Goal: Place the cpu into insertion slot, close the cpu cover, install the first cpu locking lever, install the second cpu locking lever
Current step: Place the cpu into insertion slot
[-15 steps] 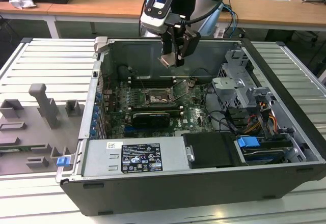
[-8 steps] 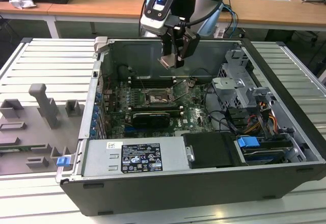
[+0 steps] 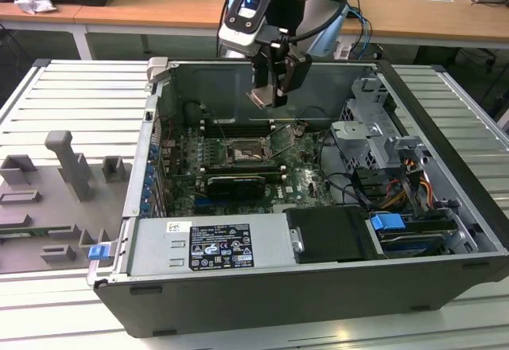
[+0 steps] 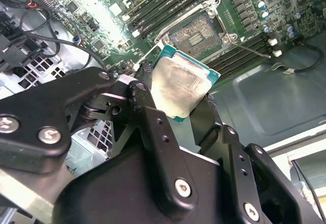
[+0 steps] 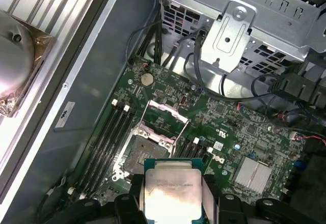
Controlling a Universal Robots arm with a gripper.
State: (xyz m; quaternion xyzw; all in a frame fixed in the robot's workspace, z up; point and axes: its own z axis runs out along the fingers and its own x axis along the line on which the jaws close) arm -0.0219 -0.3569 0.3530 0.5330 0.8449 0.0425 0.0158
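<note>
Currently clamps the cpu (image 4: 183, 84) in the tool (image 4: 175, 99), hangs it tilted well above the bare insertion slot (image 5: 140, 146) inside the computer case (image 3: 238, 306), with the cpu cover (image 5: 164, 113) flipped open beside that slot.

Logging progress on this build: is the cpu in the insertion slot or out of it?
Out. The tool grips the cpu by its edges above the board, and the insertion slot lies bare in its recessed centre.
</note>
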